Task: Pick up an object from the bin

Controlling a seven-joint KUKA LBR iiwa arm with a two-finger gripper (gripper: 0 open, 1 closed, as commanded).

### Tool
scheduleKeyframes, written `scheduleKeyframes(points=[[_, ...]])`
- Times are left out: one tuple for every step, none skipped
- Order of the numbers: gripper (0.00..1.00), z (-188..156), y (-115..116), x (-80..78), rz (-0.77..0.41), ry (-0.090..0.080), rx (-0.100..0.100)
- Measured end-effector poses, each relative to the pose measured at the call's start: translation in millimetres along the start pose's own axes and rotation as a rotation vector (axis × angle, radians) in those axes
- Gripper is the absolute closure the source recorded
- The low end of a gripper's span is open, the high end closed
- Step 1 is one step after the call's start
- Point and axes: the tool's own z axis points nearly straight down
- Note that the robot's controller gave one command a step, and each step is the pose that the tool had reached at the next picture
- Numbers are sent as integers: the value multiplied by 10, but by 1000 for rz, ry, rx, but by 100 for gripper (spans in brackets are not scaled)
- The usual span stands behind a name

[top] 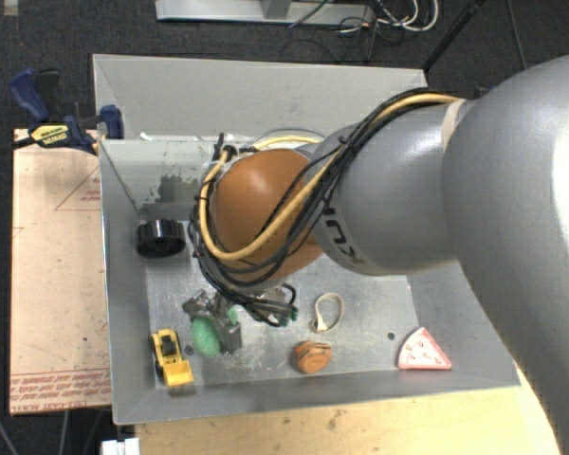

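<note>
My claw (220, 322) is low in the grey bin (123, 207), toward the view's lower left, right against a small rounded green thing (205, 338). I cannot tell whether the claw is released or clenched. A yellow toy truck (172, 358) lies just beside it. I judge the green thing light, smooth and perhaps soft, so it may slip; I would take it across its widest middle.

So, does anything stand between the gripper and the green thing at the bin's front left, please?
Nothing visible does: the gripper sits right against the green thing, and the yellow toy truck lies beside it, apart.
</note>
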Motion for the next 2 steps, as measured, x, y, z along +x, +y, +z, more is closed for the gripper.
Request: scheduleKeyframes(points=[[100,-660,87,127,30,5,-2],[100,-256,18,145,31,-6,1]])
